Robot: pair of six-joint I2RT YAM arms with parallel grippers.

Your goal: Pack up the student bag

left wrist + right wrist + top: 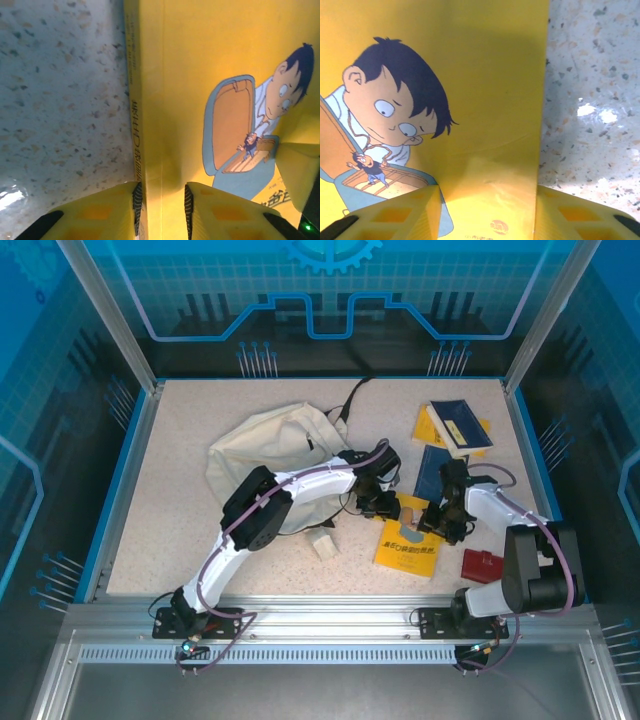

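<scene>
2 grippers meet at 1 yellow book (407, 548)
The left gripper (162, 200) straddles the book's spine edge. The right gripper (487, 200) straddles the other edge, but whether it presses cannot be told. The student bag (265, 445) lies on the table (180, 490), further back and left, apart from the book.

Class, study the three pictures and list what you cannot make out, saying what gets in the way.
- Top view: the left arm covers the near side of the student bag, so its opening cannot be judged.
- Top view: the left gripper and right gripper hide parts of the side edges of the yellow book.
- Left wrist view: the book's spine print is blurred.
- Top view: the red item is too small to identify.
</scene>
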